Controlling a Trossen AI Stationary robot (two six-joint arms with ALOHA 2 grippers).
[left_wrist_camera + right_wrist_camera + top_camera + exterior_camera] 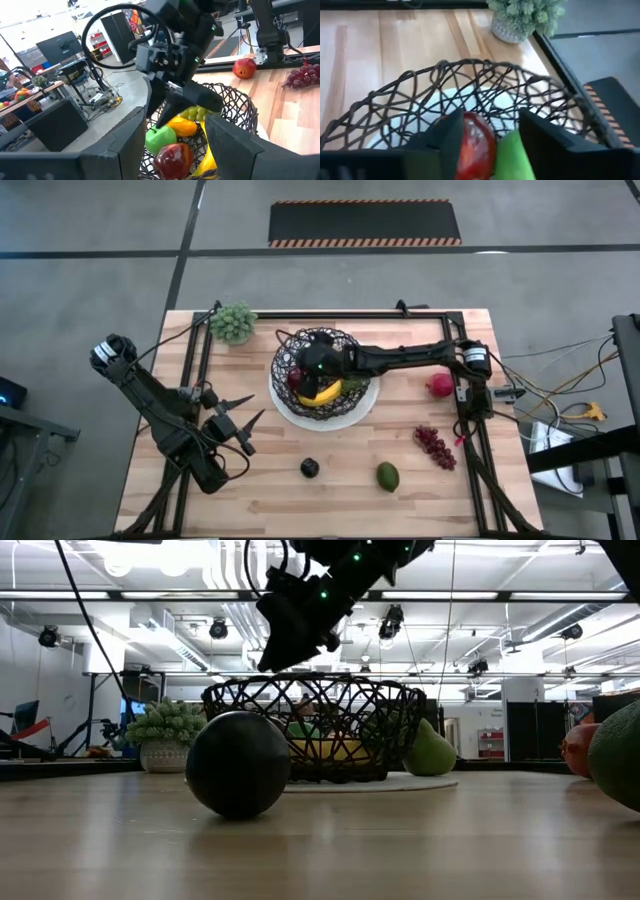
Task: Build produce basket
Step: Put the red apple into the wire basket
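The black wire basket stands on a white plate at the table's middle. A yellow banana, a red apple and a green apple lie in it. My right gripper hangs above the basket's inside, pointing slantwise down, closing with nothing between its fingers. A dark plum, an avocado, dark red grapes and a red fruit lie on the table. My left gripper waits open at the near left, level, facing the basket.
A pale green bushy plant in a pot stands at the far left. A green pear-shaped fruit shows beside the basket in the low view. Black rails frame the tabletop. Bare wood lies between the plum and the near edge.
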